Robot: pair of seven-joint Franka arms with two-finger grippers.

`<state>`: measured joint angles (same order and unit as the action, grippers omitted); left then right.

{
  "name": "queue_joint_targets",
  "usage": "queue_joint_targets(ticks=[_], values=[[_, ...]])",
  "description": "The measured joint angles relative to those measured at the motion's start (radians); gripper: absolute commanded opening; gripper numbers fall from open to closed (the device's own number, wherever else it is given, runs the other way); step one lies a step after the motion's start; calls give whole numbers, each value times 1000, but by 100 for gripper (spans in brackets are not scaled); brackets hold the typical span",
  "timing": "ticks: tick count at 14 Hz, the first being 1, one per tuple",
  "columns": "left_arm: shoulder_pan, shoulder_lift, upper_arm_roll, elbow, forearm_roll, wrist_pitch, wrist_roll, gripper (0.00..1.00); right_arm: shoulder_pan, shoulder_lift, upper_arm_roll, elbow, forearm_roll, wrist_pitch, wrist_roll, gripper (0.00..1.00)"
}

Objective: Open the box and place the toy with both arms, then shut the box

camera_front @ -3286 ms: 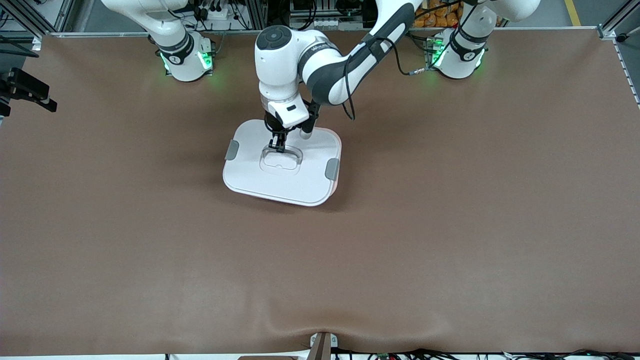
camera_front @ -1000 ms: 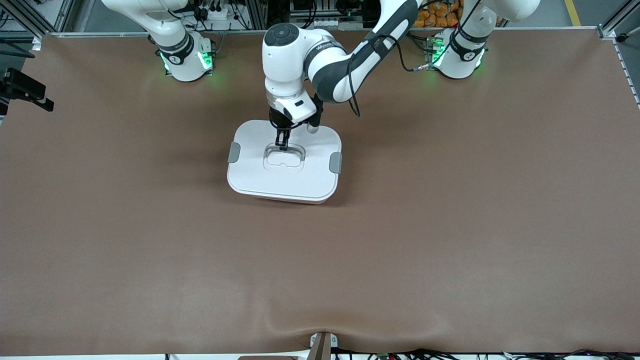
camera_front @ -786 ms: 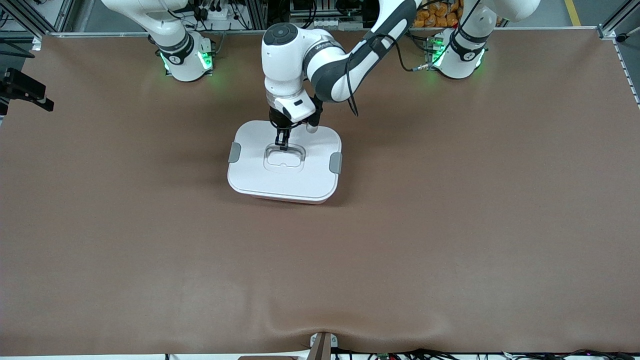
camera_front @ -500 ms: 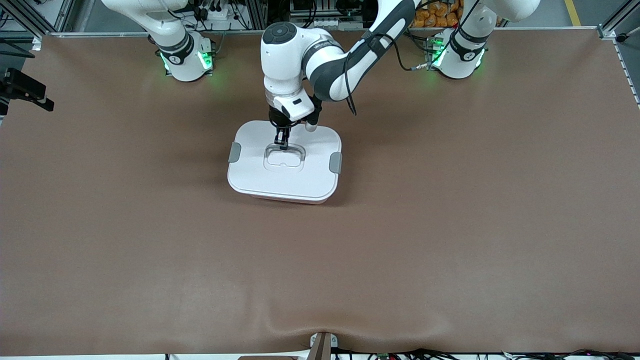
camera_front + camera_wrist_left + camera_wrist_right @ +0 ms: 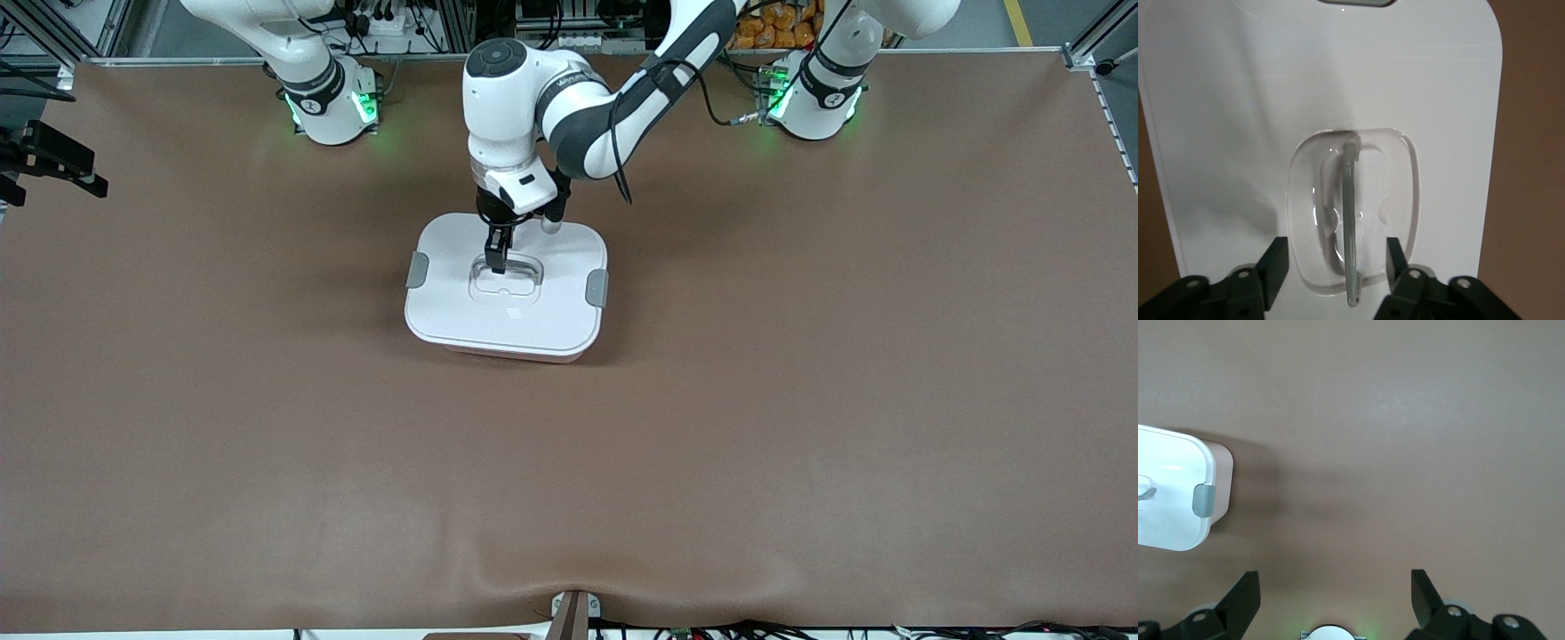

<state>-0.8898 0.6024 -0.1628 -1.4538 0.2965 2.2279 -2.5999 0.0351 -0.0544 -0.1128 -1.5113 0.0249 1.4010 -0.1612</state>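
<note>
Left gripper [image 5: 1331,267] fingers apart astride lid handle [image 5: 1350,220], box [image 5: 505,289] twelve o'clock; lift straight. Right gripper [image 5: 1331,593] open, waiting.

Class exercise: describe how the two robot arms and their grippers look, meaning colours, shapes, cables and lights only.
Both arms are glossy white with rounded segments and dark grey-black joints; each base glows green. The left arm carries a black cable. The left gripper and right gripper have black angular fingers.
</note>
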Motion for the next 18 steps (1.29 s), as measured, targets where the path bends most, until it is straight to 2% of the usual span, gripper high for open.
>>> queue_joint_targets(ticks=[4,8,12,18], values=[[1,-6,0,8,0,9,0,100,-1,0,0,0,0,-1,0,100],[25,-58,7,13,0,3,7,100,-1,0,0,0,0,-8,0,100],[153,-127,10,13,0,-27,118,100,-4,0,9,0,0,-10,0,100],[379,-179,8,13,-9,-58,286,100,-7,0,13,0,0,-10,0,100]])
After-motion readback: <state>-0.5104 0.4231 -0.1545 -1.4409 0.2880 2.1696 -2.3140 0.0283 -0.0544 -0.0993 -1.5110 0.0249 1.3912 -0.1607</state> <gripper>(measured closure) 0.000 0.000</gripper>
